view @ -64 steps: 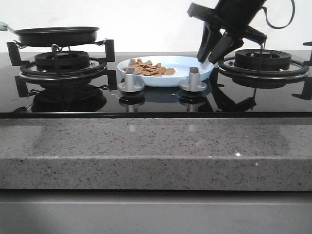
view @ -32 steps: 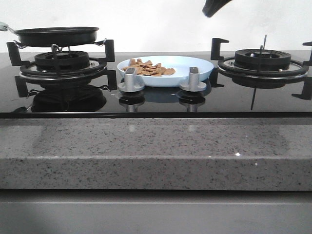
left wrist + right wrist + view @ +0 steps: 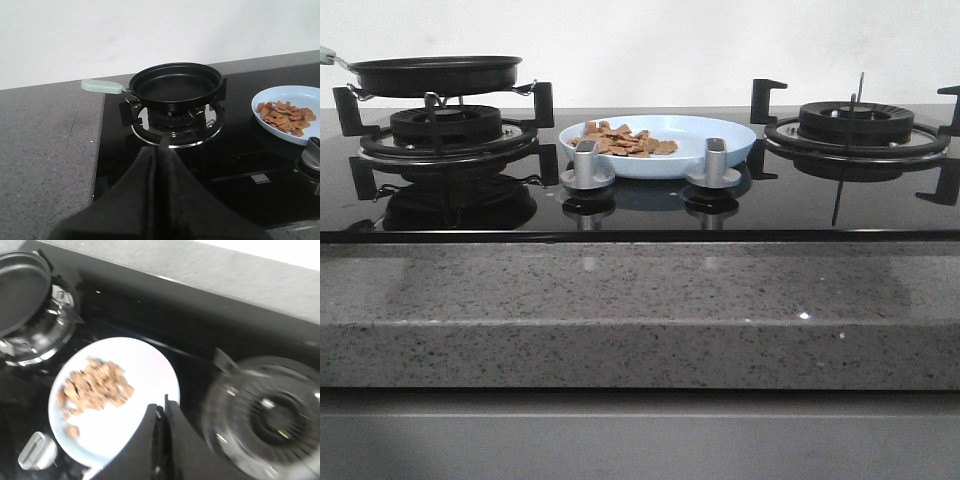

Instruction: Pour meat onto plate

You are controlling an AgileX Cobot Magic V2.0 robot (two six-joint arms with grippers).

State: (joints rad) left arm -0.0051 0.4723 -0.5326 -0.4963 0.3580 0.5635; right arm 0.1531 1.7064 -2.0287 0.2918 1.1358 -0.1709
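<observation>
the meat (image 3: 623, 140) is lying heaped on the left half of the pale blue plate (image 3: 715, 131), between the 2 burners. loose, light chunks are judged prone to scattering; the plate's rim is offering the hold. the left gripper (image 3: 158, 150) and right gripper (image 3: 161, 412) are being kept clenched on nothing.

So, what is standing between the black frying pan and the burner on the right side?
In the front view, the plate with the meat sits between the frying pan and the right burner, with two silver knobs just in front of it.
</observation>
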